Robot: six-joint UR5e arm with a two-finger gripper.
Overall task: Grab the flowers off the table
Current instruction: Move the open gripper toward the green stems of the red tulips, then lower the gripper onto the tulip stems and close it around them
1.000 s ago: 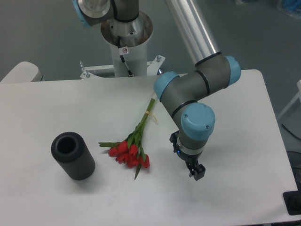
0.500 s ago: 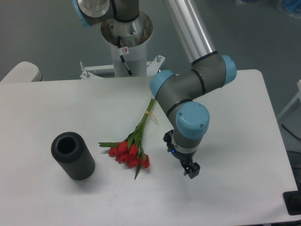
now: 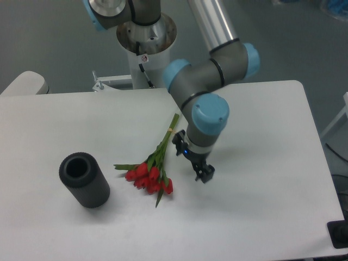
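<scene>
The flowers (image 3: 152,171) lie flat on the white table (image 3: 261,217): red buds at the lower end, green stems running up and right to a pale band near the top. My gripper (image 3: 203,175) hangs about a hand's width above the table to the right of the buds, a short gap away from them and touching nothing. Its black fingers are small and stand wide open. Nothing shows between them.
A black ribbed cylinder (image 3: 84,180) stands upright on the table left of the flowers, its open end facing up. The arm's white base column (image 3: 147,54) stands behind the table's far edge.
The arm's wrist and gripper have swung left and slightly up, from well right of the bunch to close beside the buds. The flowers and the cylinder have not moved.
</scene>
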